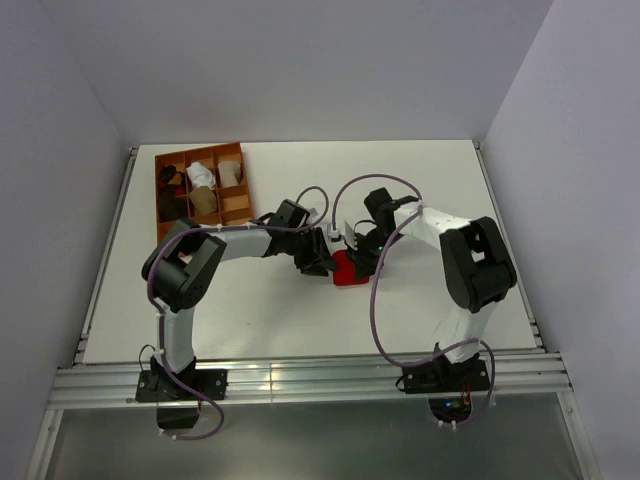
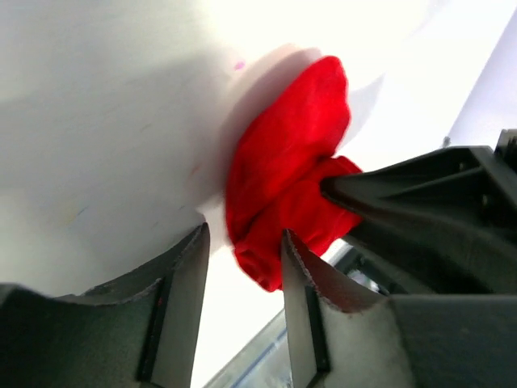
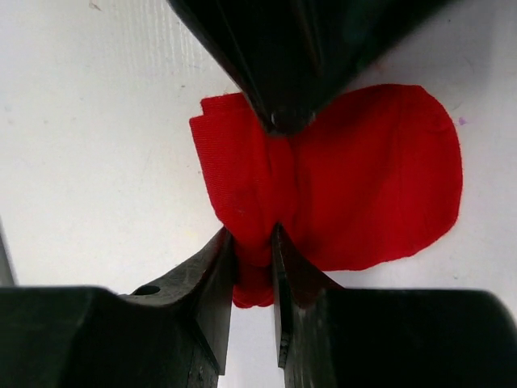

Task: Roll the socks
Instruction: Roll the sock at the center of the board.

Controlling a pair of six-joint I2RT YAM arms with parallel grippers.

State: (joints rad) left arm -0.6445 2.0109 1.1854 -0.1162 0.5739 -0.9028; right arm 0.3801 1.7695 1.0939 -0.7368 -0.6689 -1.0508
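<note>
1. The task looked to be partway through. The red sock point(image 3: 363, 178) lay on the white counter point(image 1: 280, 310) at the middle of the scene, between the two arms. It was gathered and folded but not yet a tight roll.
2. The right tool point(image 3: 252, 267) was clamped on a bunched fold at the sock's near edge, and cloth bulged out below its fingers.
3. The left tool point(image 2: 244, 238) stood with its fingers apart and the sock's edge in the gap. It gripped nothing. The sock lay just beside its right finger, and in the right wrist view its tip touched the sock's far edge.
4. At the far left a divided orange-brown tray point(image 1: 200, 151) held small bundles, among them a tan bundle point(image 1: 205, 200) and a white bundle point(image 1: 200, 172). They were too small to tell whether any was a finished sock. By judgement, the red sock's rolling and its stowing were left to do.
5. The sock was a soft, fine-ribbed knit in plain bright red, with one rounded lobe lying flat and a creased, pinched waist. No pattern showed on it. The tool fingers were hard, dark and wedge-shaped, and one left finger had a toothed edge. The counter was smooth and matte.
</note>
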